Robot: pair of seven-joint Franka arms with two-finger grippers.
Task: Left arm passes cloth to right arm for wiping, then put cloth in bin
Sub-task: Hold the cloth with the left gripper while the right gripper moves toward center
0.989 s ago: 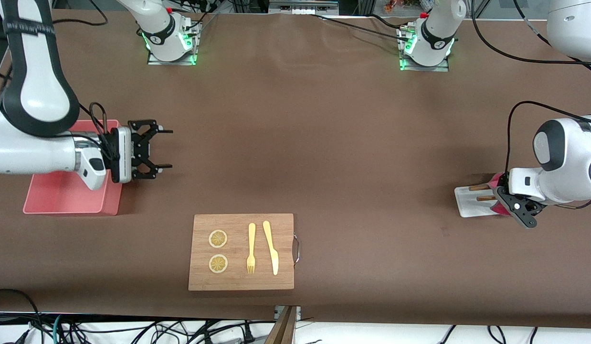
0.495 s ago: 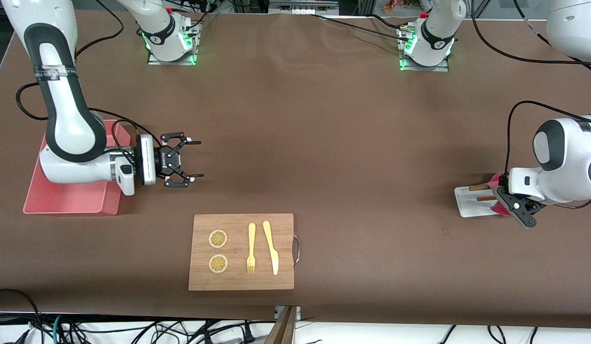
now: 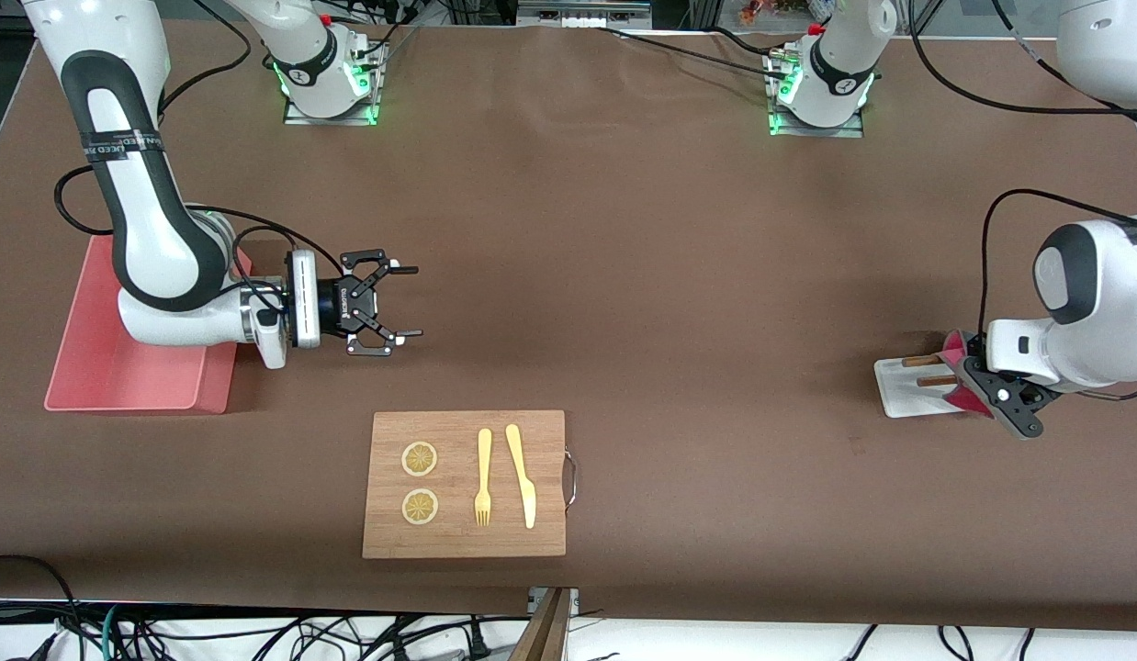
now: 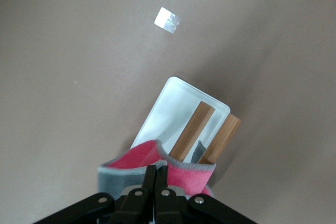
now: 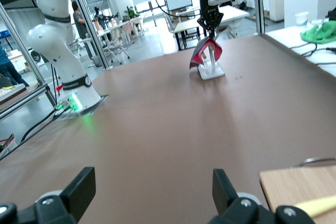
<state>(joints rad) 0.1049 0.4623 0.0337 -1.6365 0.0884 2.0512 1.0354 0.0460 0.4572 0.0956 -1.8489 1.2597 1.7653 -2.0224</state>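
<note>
Low at the right edge of the front view, the left gripper (image 3: 977, 390) is pinched tight on the cloth (image 3: 956, 353), right over the small white tray (image 3: 894, 387) and its two wooden bars (image 3: 919, 361). At left centre of that view, the right gripper (image 3: 399, 303) hovers over bare table (image 3: 624, 275) beside the pink bin (image 3: 137, 390), turned sideways with its fingers spread wide and nothing between them.

The step in hand looks like the pick-up that opens the handover: the cloth is caught but barely clear of the tray. Next, I judge, the left arm must lift it free of the bars and carry it toward mid-table, where the open gripper can meet it.

The left wrist view (image 4: 156, 174) shows the pinch closest: grey face and magenta reverse bunched at the fingertips. From the right wrist view, the cloth (image 5: 206, 52) is seen hanging as a peaked fold in the upper centre, well apart.
</note>
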